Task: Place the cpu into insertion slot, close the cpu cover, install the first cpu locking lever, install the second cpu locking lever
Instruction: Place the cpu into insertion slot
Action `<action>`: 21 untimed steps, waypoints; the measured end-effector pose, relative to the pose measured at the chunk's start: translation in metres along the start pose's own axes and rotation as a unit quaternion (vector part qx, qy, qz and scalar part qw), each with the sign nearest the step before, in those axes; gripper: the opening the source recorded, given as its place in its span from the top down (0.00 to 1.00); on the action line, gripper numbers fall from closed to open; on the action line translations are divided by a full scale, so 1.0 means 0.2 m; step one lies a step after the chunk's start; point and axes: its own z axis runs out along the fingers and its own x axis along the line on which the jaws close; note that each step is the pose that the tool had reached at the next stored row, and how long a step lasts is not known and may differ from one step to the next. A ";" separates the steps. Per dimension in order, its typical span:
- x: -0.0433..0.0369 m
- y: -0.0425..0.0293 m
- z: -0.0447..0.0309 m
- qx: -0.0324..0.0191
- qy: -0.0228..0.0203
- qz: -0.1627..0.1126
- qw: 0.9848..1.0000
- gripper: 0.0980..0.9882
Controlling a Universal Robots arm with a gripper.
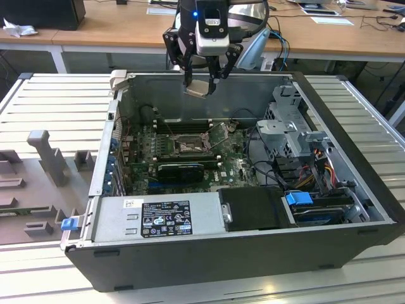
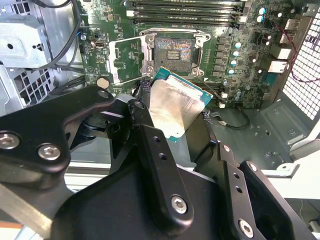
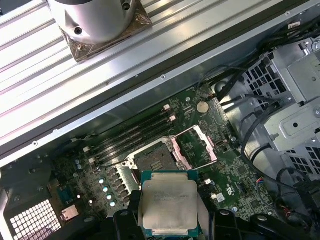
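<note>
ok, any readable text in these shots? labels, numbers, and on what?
No text is legible.
Black label on the power supply: print too small.
White sticker beside it: too small.
cpu top: faint etching, unreadable.
White marking on the motherboard: blurred.

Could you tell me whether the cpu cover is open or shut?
Open: the cpu cover is swung aside, the insertion slot's dark centre lies bare, and the gripper holds the cpu above.

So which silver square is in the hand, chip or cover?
The cpu: solid silver top, green edge, gripped by the hand. The cpu cover is the windowed frame flipped open beside the insertion slot.
</note>
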 end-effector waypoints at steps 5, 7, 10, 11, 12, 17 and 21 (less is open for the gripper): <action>0.000 0.000 0.000 0.000 -0.001 0.009 1.000 0.52; 0.000 0.000 0.000 0.000 -0.001 0.013 1.000 0.52; 0.000 0.000 0.000 0.000 -0.002 0.019 1.000 0.52; 0.000 0.000 0.000 0.000 -0.002 0.021 1.000 0.52; 0.000 0.000 0.000 0.000 -0.002 0.022 1.000 0.52; 0.000 0.000 0.001 -0.001 -0.004 0.040 0.999 0.52; 0.000 0.000 0.001 -0.001 -0.004 0.050 0.999 0.52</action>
